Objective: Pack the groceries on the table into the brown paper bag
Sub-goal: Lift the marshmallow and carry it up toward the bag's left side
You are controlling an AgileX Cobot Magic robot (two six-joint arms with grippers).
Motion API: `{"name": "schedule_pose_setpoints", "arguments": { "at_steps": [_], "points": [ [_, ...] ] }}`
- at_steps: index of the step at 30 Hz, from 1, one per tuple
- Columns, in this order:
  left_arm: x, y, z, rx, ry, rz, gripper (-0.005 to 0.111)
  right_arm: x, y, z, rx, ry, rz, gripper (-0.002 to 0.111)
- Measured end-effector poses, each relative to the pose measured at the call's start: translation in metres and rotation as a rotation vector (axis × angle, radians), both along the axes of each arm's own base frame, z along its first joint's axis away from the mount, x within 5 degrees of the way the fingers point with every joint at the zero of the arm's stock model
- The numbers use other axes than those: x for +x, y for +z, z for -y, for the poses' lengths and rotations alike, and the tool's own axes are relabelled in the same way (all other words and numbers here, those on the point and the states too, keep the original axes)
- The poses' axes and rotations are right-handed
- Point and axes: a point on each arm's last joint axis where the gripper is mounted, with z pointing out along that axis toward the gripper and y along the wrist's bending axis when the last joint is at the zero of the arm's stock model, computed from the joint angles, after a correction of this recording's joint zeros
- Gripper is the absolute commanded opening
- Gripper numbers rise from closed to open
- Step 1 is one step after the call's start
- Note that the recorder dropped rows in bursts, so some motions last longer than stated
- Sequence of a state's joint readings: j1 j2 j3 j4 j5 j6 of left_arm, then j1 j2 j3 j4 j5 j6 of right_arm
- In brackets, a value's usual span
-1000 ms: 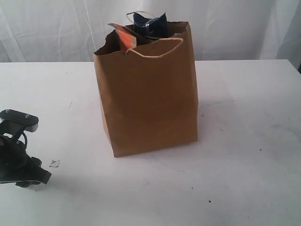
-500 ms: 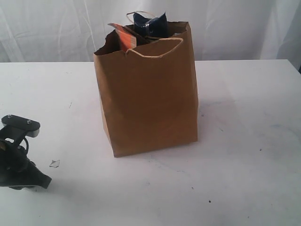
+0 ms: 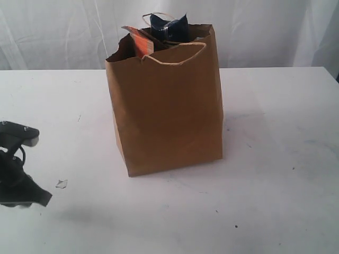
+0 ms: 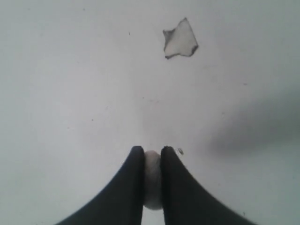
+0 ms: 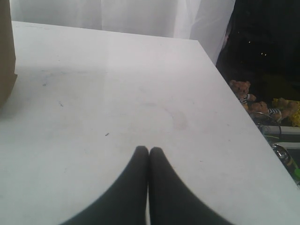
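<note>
Left gripper [image 4: 152,150] clamped on a white wrapped sweet [image 4: 152,183] low over the table [image 3: 275,159], well apart from the brown paper bag [image 3: 167,100]. The sweet's long axis seems to run along the fingers. Likely light, with a slippery, crushable wrapper, so best pinched gently across its middle. Right gripper [image 5: 148,151]: jaws together, empty.

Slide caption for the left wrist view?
Left gripper shut on a white wrapped sweet over the table; torn scrap nearby.

The paper bag [image 3: 169,116] stands on the table [image 3: 275,159], groceries [image 3: 168,26] inside.
</note>
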State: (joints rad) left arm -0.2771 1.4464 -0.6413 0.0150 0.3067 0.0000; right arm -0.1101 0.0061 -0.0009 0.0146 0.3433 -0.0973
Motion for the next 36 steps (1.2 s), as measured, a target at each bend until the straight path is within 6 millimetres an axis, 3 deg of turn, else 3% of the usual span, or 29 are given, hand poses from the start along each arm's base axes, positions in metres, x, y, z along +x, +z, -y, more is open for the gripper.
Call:
{"name": "schedule_pose_setpoints", "arguments": {
  "at_steps": [10,16,24,29,36],
  "points": [
    [-0.012,0.101,0.003,-0.176,0.040,0.261,0.000,0.000,0.000,0.000,0.000,0.000,0.000,0.000],
    [-0.026,0.139,0.007,-0.325,0.031,0.413,0.000,0.000,0.000,0.000,0.000,0.000,0.000,0.000],
    [-0.035,0.170,0.022,-0.580,-0.087,0.600,0.000,0.000,0.000,0.000,0.000,0.000,0.000,0.000],
    [-0.031,0.178,0.026,-0.610,-0.150,0.705,0.000,0.000,0.000,0.000,0.000,0.000,0.000,0.000],
    [-0.019,0.175,0.013,-0.558,0.064,0.725,0.000,0.000,0.000,0.000,0.000,0.000,0.000,0.000]
  ]
}}
